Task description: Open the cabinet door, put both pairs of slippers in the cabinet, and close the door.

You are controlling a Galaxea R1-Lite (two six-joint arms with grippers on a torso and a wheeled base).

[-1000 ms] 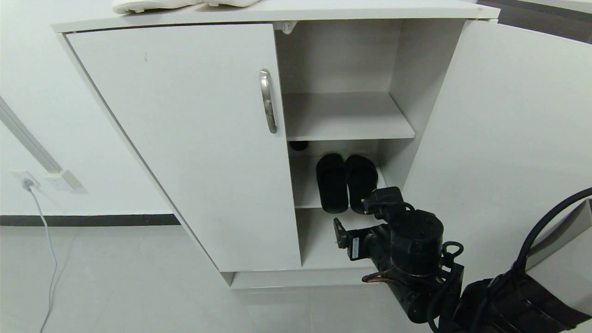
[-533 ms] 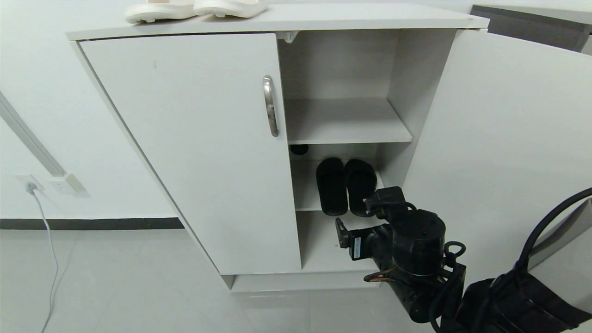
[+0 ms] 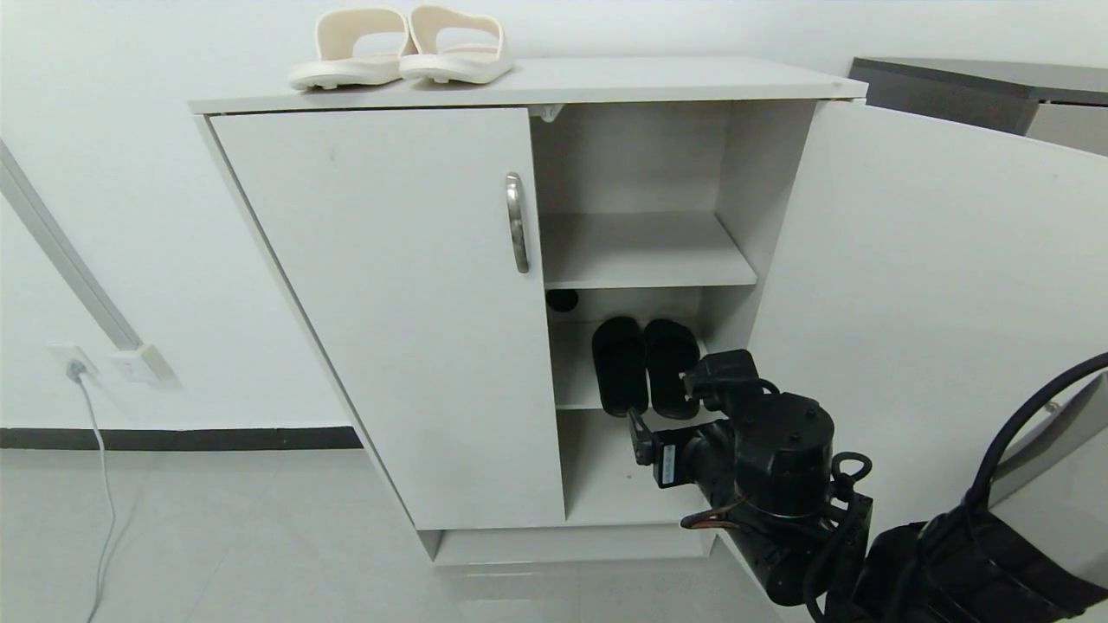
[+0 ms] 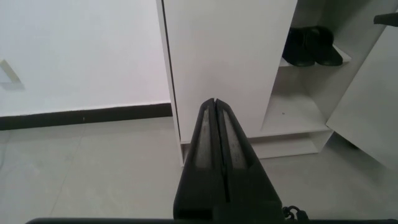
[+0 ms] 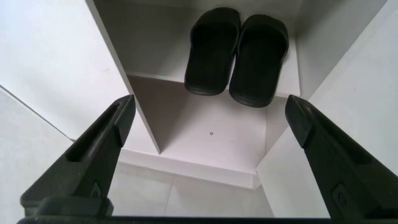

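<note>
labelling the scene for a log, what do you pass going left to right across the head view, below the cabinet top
wall socket → closed left door → door handle → black slippers → open right door

1 slipper pair atop cabinet; 2nd pair on middle shelf.

Wall socket (cable plugged in), black baseboard.

Open right compartment; left door closed
</note>
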